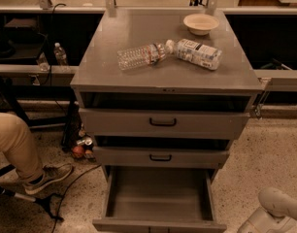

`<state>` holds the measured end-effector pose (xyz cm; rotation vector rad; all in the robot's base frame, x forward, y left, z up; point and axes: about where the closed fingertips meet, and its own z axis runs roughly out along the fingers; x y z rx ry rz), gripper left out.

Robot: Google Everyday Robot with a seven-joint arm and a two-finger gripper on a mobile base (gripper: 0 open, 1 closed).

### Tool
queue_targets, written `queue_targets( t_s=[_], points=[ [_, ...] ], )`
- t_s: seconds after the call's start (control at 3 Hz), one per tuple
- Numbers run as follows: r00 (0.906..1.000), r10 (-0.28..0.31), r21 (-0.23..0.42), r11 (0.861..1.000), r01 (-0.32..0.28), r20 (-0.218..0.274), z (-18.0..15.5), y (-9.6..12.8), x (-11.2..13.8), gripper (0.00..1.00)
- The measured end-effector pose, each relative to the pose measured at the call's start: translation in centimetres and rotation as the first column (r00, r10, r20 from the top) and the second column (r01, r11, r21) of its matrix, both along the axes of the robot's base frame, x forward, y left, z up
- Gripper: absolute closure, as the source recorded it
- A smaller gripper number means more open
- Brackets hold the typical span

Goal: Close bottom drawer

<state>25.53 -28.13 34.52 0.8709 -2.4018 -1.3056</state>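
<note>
Speckled floor (270,149), grey cabinet (163,76): bottom drawer (158,195) stood pulled out awaiting a push, gripper off-frame beyond the white arm (277,212) lower right, jaw state unreadable.

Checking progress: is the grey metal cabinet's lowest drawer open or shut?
Open: the grey bottom drawer is pulled out, bare inside visible; gripper not in view, only a white arm part lower right.

Smooth white rounded arm shell (279,210), lower right corner, pincer unseen
</note>
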Motion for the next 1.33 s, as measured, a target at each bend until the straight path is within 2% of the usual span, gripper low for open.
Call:
queue_targets(
  t_s=[0.33,0.67,1.0,1.33],
  points=[
    [0.9998,0.009,0.059,0.998,-0.008,-0.015,-3.0,-0.8,-0.3,0.18],
    [0.9986,-0.018,0.148,0.989,0.011,0.050,-7.3,-1.0,0.6,0.48],
    [0.9933,-0.044,0.184,0.983,0.024,0.107,-9.9,-0.4,1.7,0.72],
    [0.9787,-0.105,0.244,0.968,0.060,0.177,-12.4,1.4,3.3,1.00]
  ],
)
